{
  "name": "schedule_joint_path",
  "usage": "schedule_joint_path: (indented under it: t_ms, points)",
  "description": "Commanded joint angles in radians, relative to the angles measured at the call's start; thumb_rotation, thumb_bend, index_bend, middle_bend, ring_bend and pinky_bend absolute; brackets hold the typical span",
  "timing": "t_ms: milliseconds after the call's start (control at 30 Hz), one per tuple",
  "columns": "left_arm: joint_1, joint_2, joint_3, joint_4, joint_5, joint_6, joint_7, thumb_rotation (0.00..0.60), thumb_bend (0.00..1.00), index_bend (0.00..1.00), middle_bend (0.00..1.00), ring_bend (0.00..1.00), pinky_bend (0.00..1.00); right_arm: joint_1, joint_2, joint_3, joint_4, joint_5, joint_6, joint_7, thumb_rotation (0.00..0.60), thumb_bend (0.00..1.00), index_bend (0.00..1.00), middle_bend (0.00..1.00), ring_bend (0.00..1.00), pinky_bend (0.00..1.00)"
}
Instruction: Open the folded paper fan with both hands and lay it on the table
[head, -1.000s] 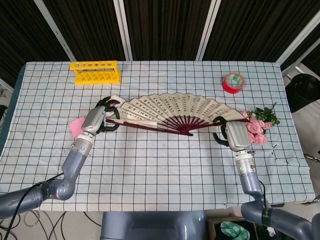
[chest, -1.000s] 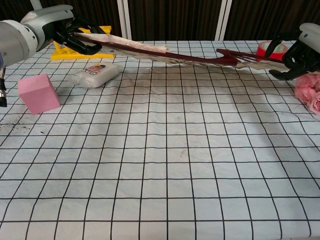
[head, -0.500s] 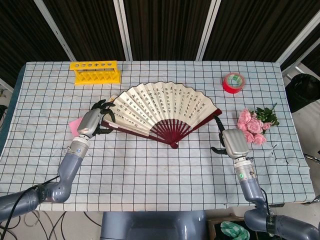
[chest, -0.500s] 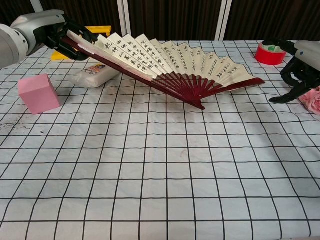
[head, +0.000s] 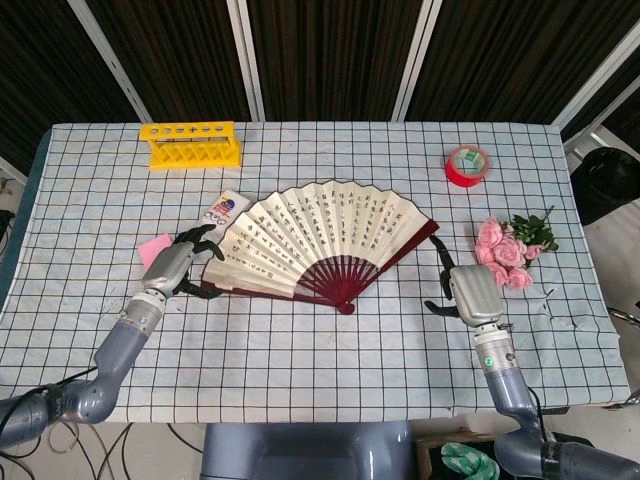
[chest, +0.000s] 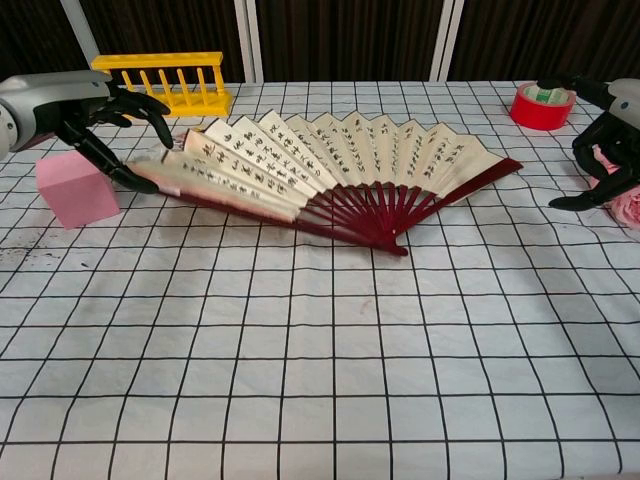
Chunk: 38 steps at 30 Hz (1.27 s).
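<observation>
The paper fan lies spread wide on the checked table, its dark red ribs meeting at the pivot near the front. In the chest view the fan rests flat, with its left end slightly raised over a white plastic packet. My left hand hovers at the fan's left edge with fingers spread, one fingertip close to the outer rib; the same left hand holds nothing. My right hand sits to the right of the fan, apart from it, fingers loosely curved around nothing. In the chest view the right hand sits at the frame's right edge.
A pink block sits just left of my left hand. A yellow rack stands at the back left, a red tape roll at the back right. Pink flowers lie beside my right hand.
The fan has come down from the air and now lies open on the table. My left hand has let go of its left rib and spread. My right hand has drawn back slightly.
</observation>
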Motion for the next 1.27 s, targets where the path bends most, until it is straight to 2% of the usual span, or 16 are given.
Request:
schedule_joint_path:
  t_ms: [33, 100, 233, 400, 467, 633, 700, 767, 833, 933, 1133, 1267]
  points:
    - [0.016, 0.029, 0.019, -0.025, 0.028, -0.001, 0.006, 0.6, 0.0, 0.24, 0.0, 0.0, 0.0, -0.01, 0.005, -0.005, -0.013, -0.003, 0.006, -0.005, 0.6, 0.07, 0.0, 0.75, 0.87, 0.77]
    - [0.027, 0.05, 0.026, -0.044, 0.04, 0.004, 0.001, 0.6, 0.0, 0.2, 0.0, 0.0, 0.0, -0.02, 0.01, -0.011, -0.024, -0.007, 0.012, -0.012, 0.6, 0.07, 0.0, 0.74, 0.86, 0.77]
    - [0.051, 0.089, 0.034, -0.086, 0.061, 0.017, -0.017, 0.6, 0.0, 0.19, 0.0, 0.0, 0.0, -0.038, 0.022, -0.023, -0.045, -0.021, 0.027, -0.02, 0.6, 0.07, 0.0, 0.73, 0.85, 0.76]
    - [0.111, 0.162, 0.05, -0.161, 0.116, 0.081, -0.046, 0.6, 0.0, 0.19, 0.0, 0.0, 0.0, -0.066, 0.063, -0.046, -0.084, -0.053, 0.048, -0.031, 0.6, 0.07, 0.0, 0.64, 0.78, 0.65]
    - [0.144, 0.191, 0.061, -0.182, 0.143, 0.128, -0.048, 0.6, 0.0, 0.19, 0.0, 0.0, 0.0, -0.079, 0.09, -0.064, -0.1, -0.074, 0.057, -0.043, 0.6, 0.07, 0.0, 0.56, 0.71, 0.59]
    - [0.259, 0.271, 0.114, -0.204, 0.251, 0.308, -0.01, 0.6, 0.0, 0.18, 0.0, 0.0, 0.0, -0.129, 0.181, -0.122, -0.152, -0.136, 0.094, -0.055, 0.6, 0.07, 0.0, 0.24, 0.41, 0.41]
    - [0.303, 0.294, 0.136, -0.193, 0.301, 0.377, 0.002, 0.6, 0.0, 0.15, 0.0, 0.0, 0.0, -0.154, 0.213, -0.144, -0.166, -0.157, 0.115, -0.051, 0.6, 0.07, 0.0, 0.1, 0.3, 0.34]
    - [0.35, 0.314, 0.158, -0.179, 0.346, 0.45, 0.009, 0.6, 0.0, 0.11, 0.0, 0.0, 0.0, -0.181, 0.244, -0.168, -0.175, -0.178, 0.138, -0.048, 0.6, 0.06, 0.0, 0.02, 0.19, 0.3]
    - [0.401, 0.334, 0.177, -0.17, 0.373, 0.522, 0.019, 0.6, 0.0, 0.05, 0.0, 0.0, 0.0, -0.216, 0.273, -0.192, -0.175, -0.195, 0.171, -0.042, 0.6, 0.05, 0.0, 0.0, 0.1, 0.26]
    - [0.477, 0.35, 0.21, -0.131, 0.413, 0.623, 0.039, 0.6, 0.0, 0.0, 0.0, 0.0, 0.0, -0.266, 0.312, -0.222, -0.185, -0.194, 0.201, -0.021, 0.6, 0.04, 0.0, 0.0, 0.04, 0.24]
    - [0.589, 0.332, 0.253, -0.033, 0.447, 0.736, 0.018, 0.6, 0.0, 0.0, 0.0, 0.0, 0.0, -0.338, 0.357, -0.259, -0.197, -0.196, 0.249, -0.047, 0.6, 0.04, 0.0, 0.0, 0.0, 0.22]
    - [0.636, 0.299, 0.262, 0.044, 0.453, 0.766, -0.006, 0.6, 0.0, 0.0, 0.0, 0.0, 0.0, -0.378, 0.346, -0.248, -0.187, -0.22, 0.316, -0.058, 0.6, 0.04, 0.0, 0.0, 0.0, 0.22]
